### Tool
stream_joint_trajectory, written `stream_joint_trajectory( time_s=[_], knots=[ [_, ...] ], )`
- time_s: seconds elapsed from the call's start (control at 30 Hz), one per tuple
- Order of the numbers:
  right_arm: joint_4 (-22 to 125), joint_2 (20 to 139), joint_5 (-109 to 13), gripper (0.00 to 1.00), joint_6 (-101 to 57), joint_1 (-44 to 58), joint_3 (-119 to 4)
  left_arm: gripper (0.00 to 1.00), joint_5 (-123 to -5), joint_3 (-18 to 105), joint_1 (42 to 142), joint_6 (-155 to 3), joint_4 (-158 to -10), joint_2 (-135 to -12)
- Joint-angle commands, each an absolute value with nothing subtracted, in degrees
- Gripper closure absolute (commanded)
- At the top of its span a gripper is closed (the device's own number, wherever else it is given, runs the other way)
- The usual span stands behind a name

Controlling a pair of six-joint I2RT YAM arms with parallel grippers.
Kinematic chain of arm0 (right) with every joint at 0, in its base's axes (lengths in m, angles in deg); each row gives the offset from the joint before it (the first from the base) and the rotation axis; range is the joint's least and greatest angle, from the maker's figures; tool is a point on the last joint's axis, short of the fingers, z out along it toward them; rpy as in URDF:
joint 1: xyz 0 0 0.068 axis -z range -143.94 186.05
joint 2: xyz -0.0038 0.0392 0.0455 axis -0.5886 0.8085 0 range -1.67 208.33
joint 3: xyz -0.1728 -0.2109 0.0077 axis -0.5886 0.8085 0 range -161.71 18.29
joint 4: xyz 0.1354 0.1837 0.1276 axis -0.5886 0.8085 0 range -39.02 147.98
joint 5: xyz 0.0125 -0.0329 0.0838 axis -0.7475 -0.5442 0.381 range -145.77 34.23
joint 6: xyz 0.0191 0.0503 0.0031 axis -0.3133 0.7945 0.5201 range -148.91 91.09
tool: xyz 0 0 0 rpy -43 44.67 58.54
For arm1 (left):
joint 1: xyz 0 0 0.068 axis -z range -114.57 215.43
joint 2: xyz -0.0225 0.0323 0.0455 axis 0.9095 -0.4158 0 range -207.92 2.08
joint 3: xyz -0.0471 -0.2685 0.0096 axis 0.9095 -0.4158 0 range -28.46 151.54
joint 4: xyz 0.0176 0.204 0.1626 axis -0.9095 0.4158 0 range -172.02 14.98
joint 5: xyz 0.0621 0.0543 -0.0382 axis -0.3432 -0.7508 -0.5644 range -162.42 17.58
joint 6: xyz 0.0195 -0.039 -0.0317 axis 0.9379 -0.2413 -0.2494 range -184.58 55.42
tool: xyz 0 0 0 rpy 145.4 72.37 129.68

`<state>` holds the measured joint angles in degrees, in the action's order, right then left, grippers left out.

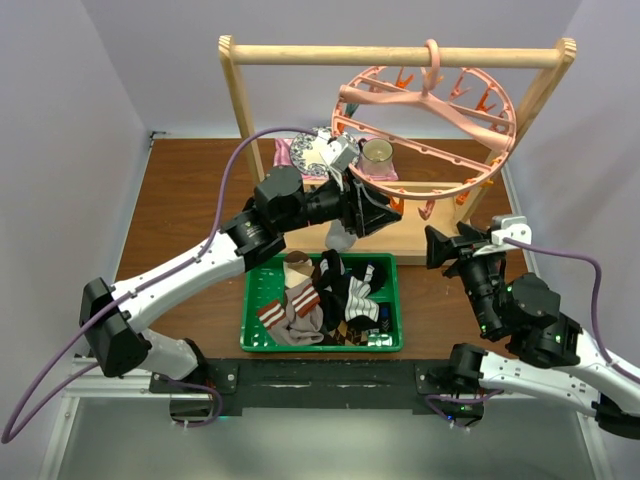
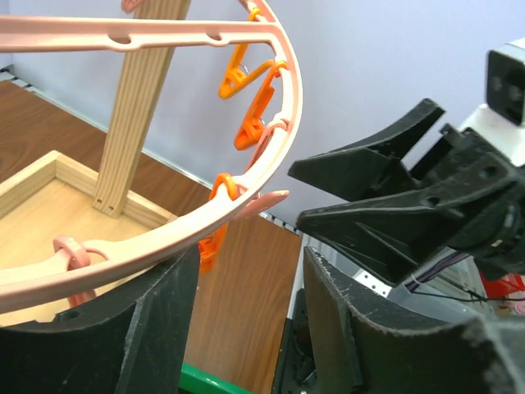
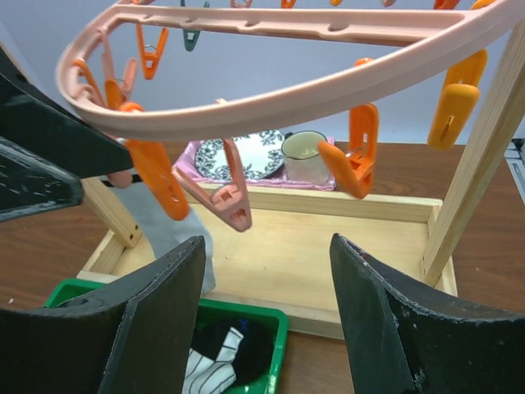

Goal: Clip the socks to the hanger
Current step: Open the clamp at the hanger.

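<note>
Left hand (image 1: 385, 215): reaches to the near-left rim of the hanger (image 1: 400, 100). In its wrist view the two fingers (image 2: 156, 328) stand apart with nothing between them. The pink rim (image 2: 271, 176) crosses just above the left finger; contact cannot be confirmed.

Right hand (image 1: 435, 245): sits just right of the left hand, near the hanger's near rim, and points toward it. Its fingers (image 3: 385, 328) are spread wide. It holds nothing and touches nothing.

Hanger: hooked on the top bar of the wooden rack (image 1: 400, 55) at the far side of the surface (image 1: 190, 200), tilted, with orange clips (image 3: 361, 160) hanging from its rim.

Grey sock (image 1: 340, 237): hangs below the near-left rim, beside the left hand. Its top is hidden behind an orange clip (image 3: 156, 180), so whether that clip grips it cannot be told.

Remaining socks (image 1: 310, 300): piled in the green basket (image 1: 250, 310), near centre, between the two arms.

Mug (image 1: 378, 152) and patterned plate (image 1: 318, 152): on a pink cloth behind the rack's base.
</note>
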<state>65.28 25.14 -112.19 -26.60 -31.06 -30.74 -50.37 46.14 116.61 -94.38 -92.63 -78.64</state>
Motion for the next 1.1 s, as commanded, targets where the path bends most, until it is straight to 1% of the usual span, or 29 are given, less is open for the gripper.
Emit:
stream_joint_trajectory(
  time_s=[0.0,0.17,0.5,0.77,1.07],
  knots=[
    [62.8,25.3,-110.6,0.34,-28.6,-31.0,-30.8,0.38,-54.7,50.0,117.2,-92.2,-92.2,-79.3],
    [62.1,26.7,-109.6,0.34,-28.1,-31.0,-30.1,0.35,-56.2,51.0,117.3,-91.7,-91.3,-79.6],
    [60.3,28.1,-108.2,0.34,-27.9,-31.0,-29.3,0.34,-57.6,49.9,117.7,-91.7,-90.2,-79.3],
    [60.2,28.1,-107.5,0.34,-27.9,-31.0,-29.3,0.31,-59.9,47.6,117.7,-90.9,-89.0,-77.6],
    [60.6,28.6,-107.1,0.35,-27.3,-31.0,-29.3,0.31,-60.7,47.4,117.7,-90.7,-89.8,-77.5]
  ],
)
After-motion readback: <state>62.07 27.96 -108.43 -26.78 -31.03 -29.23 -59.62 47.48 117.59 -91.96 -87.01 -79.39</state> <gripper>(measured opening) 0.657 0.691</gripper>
